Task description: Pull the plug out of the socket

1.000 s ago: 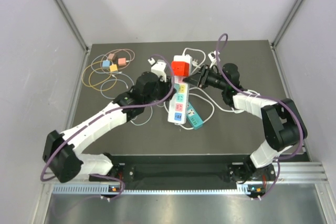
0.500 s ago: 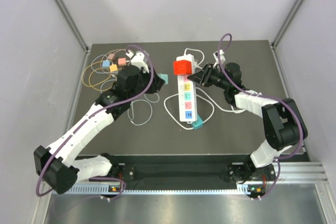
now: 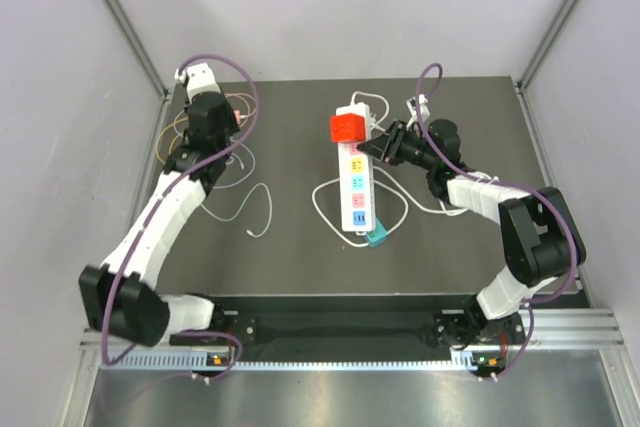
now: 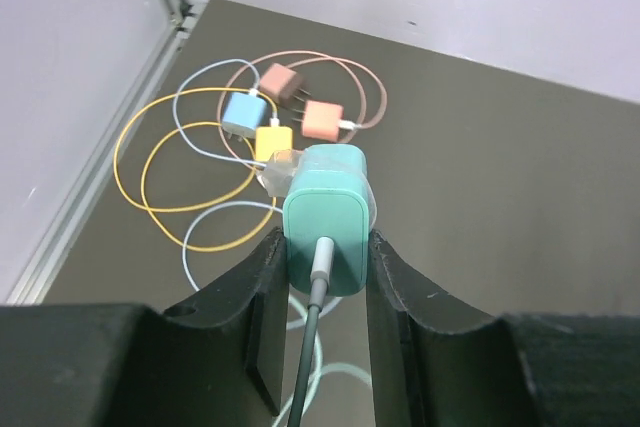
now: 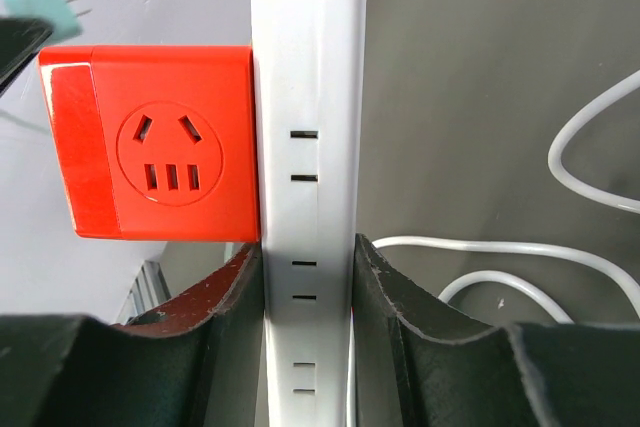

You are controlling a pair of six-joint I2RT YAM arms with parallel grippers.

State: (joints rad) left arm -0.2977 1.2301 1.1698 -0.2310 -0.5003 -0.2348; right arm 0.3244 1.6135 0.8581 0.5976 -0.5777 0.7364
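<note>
Left gripper [image 4: 325, 247] closed on teal plug [image 4: 325, 209] by its smooth flat sides, far left: likely light, rigid, slippery. Right gripper [image 5: 305, 272] clamped across stiff white socket strip [image 5: 305, 87].

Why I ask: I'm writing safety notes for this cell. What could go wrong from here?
1. The left hand grips the teal plug by its sides only, above the pile of chargers. If released there, its cable could tangle with them.
2. The right hand is shut on the power strip, close beside the red adapter. A careless move could drag the strip and snag the white cord beside it.
</note>
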